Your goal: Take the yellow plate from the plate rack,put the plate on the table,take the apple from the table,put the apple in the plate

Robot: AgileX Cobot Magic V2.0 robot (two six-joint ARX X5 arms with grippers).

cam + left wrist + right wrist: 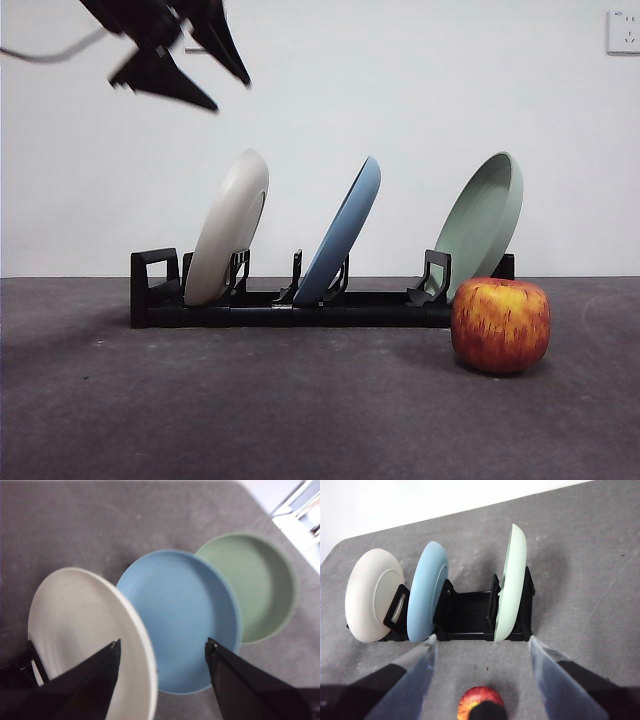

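We start at the left claw (162, 650), which hangs released, its two jaws spread wide, above the plate rack (290, 310) and over the yellow plate (228, 240). In its wrist view the jaws straddle the rim of that plate, though nothing is touched yet; from the front it shows as a dark shape high over the rack's yellow-plate end. The right claw (480, 645) waits, also spread and holding nothing, on the apple's side of the rack, looking down at it.

The yellow plate stands tilted in the end slot of the rack, with the blue plate (345, 232) in the middle slot and the pale green plate (483, 222) at the other end. The apple (500, 325) sits on the bench (300, 410) just in front of the rack's green-plate end.

We judge the first step to be in hand: reaching for the yellow plate, which has not yet left the rack. The next move calls for lowering the left claw so one jaw passes on each side of the upper rim, keeping clear of the blue plate next to it, then clenching and lifting up out of the slot.

In the left wrist view the rack is mostly hidden under the plates, and the apple is absent there. In the right wrist view the apple is cut off at the picture's edge.
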